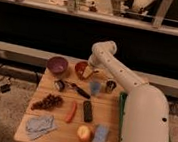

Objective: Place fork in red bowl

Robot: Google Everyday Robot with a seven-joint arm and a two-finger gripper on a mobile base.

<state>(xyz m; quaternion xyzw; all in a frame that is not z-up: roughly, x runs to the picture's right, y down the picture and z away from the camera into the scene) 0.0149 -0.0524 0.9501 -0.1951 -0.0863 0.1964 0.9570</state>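
Note:
The red bowl (81, 67) stands at the back of the wooden table (56, 140), right of the dark purple bowl (57, 64). My gripper (88, 72) reaches down from the white arm (115, 64) and sits right over the red bowl's right half, hiding part of it. A pale shape shows at the gripper inside the bowl. I cannot make out whether it is the fork. No fork shows elsewhere on the table.
A black-handled utensil (78, 89), a blue cup (95, 88) and a metal cup (110, 85) lie mid-table. Nearer the front are grapes (47, 101), a red pepper (71, 111), a black remote (87, 111), an apple (84, 133), a blue sponge (100, 135) and a blue cloth (40, 125).

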